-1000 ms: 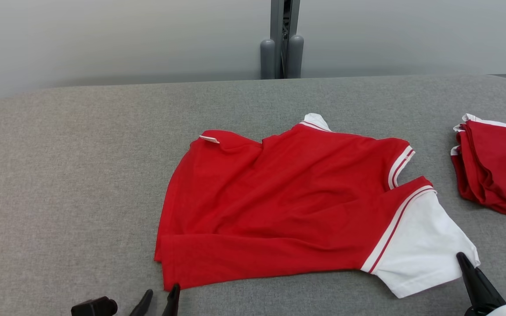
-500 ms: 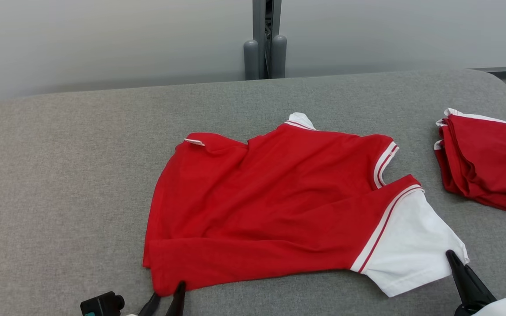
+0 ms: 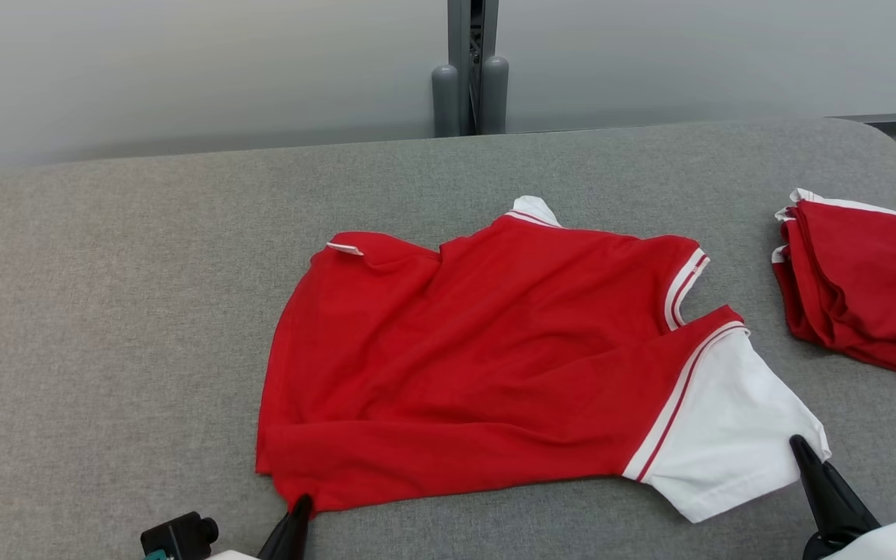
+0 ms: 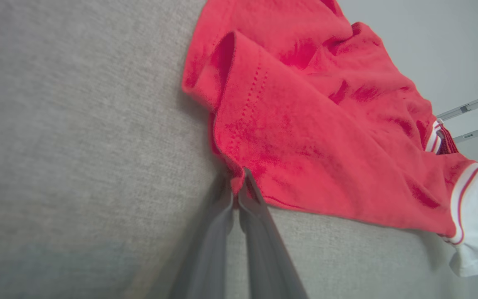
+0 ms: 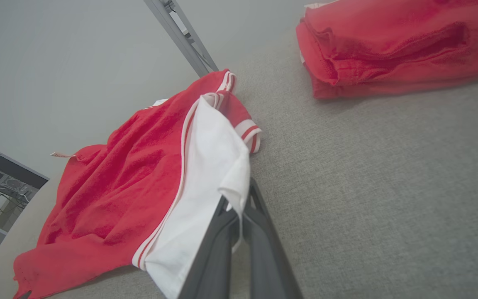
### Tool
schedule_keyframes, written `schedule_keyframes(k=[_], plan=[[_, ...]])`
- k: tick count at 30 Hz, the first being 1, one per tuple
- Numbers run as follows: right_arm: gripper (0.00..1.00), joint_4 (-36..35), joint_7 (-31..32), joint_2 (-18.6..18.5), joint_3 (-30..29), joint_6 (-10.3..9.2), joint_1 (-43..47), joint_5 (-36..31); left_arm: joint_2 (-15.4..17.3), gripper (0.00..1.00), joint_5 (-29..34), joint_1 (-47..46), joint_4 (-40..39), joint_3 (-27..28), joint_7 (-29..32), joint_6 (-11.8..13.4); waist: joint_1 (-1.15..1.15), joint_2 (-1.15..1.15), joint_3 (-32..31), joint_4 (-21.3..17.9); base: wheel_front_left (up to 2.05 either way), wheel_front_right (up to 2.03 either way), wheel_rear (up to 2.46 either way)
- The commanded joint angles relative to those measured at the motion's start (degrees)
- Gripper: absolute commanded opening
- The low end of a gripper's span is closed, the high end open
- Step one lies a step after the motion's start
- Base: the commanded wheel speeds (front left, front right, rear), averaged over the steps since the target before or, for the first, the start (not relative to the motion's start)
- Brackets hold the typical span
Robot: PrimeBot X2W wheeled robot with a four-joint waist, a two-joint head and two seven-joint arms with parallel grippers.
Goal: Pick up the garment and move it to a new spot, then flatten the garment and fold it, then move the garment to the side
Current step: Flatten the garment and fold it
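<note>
The garment (image 3: pixel 487 350) is a red shirt with a white sleeve, spread across the grey padded table (image 3: pixel 106 295). Its near left corner is pinched in my left gripper (image 3: pixel 302 502), which is shut on the red hem (image 4: pixel 239 182). At the near right, my right gripper (image 3: pixel 796 445) is shut on the white sleeve's edge (image 5: pixel 235 191). The garment (image 5: pixel 131 187) lies mostly flat with soft wrinkles, a white tag showing at its far left corner.
A second folded red garment (image 3: pixel 860 288) sits at the table's right edge, seen close in the right wrist view (image 5: pixel 388 45). A grey post (image 3: pixel 470 70) stands behind the table's far edge. Bare table surface lies to the left.
My left gripper moved in from just short of the hem and shut on the garment's near left corner. The right gripper kept its hold on the sleeve. The head camera shifted slightly.
</note>
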Motion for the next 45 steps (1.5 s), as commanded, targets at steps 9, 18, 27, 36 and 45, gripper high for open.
schedule_keyframes(k=[9,18,27,36,45], plan=[[0.00,-4.02,-0.37,0.16,-1.13,0.00,-1.38,3.19,-1.26,0.00,-7.31,0.03,-9.58,3.98,-0.75,-3.05,0.00,0.00,-0.73,0.95,0.00,0.00,0.00],[0.00,-12.05,1.63,-0.73,-2.06,0.00,-4.56,5.26,-0.47,0.00,-11.56,-2.18,-23.67,7.68,0.49,-2.05,0.00,0.00,-3.10,0.84,0.00,0.00,0.00],[0.00,-20.54,2.32,0.41,-5.17,0.00,-11.95,5.19,1.38,0.00,-13.99,-8.57,-36.46,10.05,5.73,2.83,0.00,0.00,-5.26,0.47,0.00,0.00,0.00],[0.00,-28.33,5.92,2.53,-10.27,0.00,-23.32,5.13,4.15,0.00,-15.11,-21.64,-44.17,12.30,12.81,10.12,0.00,0.00,-4.82,-0.10,0.00,0.00,0.00],[0.00,-24.81,12.66,4.53,-11.73,0.00,-37.80,1.61,7.17,0.00,-12.70,-35.41,-40.33,11.11,18.48,13.95,0.00,0.00,-1.77,-0.90,0.00,0.00,0.00]])
